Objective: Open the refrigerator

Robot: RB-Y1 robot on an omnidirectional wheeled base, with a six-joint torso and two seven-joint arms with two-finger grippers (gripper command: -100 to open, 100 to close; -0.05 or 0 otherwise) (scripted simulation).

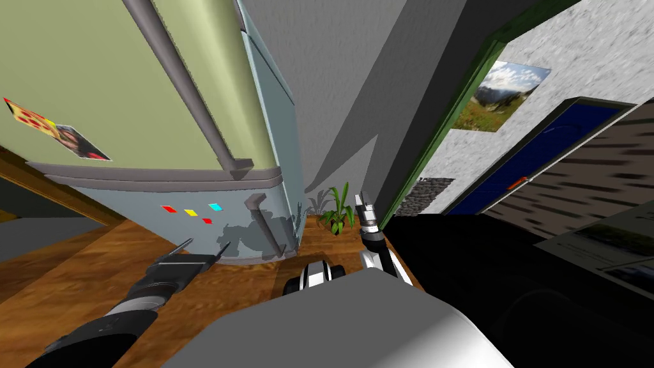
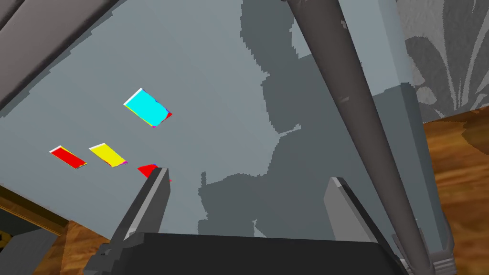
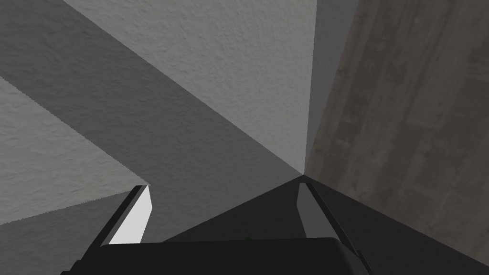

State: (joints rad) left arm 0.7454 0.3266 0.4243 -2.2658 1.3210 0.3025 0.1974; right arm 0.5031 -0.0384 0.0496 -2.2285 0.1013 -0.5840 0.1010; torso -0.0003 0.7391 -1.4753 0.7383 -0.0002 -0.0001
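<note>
Refrigerator (image 1: 96, 64) stands ahead to the left on the brown wooden plank floor (image 1: 76, 275). It has a pale green upper door with a long dark grey bar handle (image 1: 185, 89), and a grey-blue lower door (image 2: 215, 71) with its own shorter dark grey bar handle (image 2: 353, 119). Both doors sit flush with the body.

Labels: two flat stickers at the upper door's lower corner, one pale with red dots (image 1: 32, 118) and one dark photo-like picture (image 1: 80, 144), touching each other. Any print is too small to read.

Four small flat rectangular magnets on the lower door carry no legible text:
- red magnet (image 2: 69, 157)
- yellow magnet (image 2: 108, 155), just beside the first red one
- cyan magnet (image 2: 147, 109)
- second red magnet (image 2: 148, 169), partly hidden behind one left finger

Left gripper (image 2: 247, 176) is low in front of the lower door and pointed at it. Its fingers are spread wide with nothing between them, only bare door panel. The lower handle runs just outside the gap, beside the finger away from the magnets. In the head view this gripper (image 1: 204, 246) is near the door's bottom edge, apart from the handle.

Right gripper (image 1: 364, 201) is raised near the green leafy plant (image 1: 338, 214), which stands on the floor by the fridge's side against the grey wall. Whether the plant has a pot can't be told. In its wrist view the right gripper (image 3: 222, 186) has its fingers spread wide and holds nothing.
</note>
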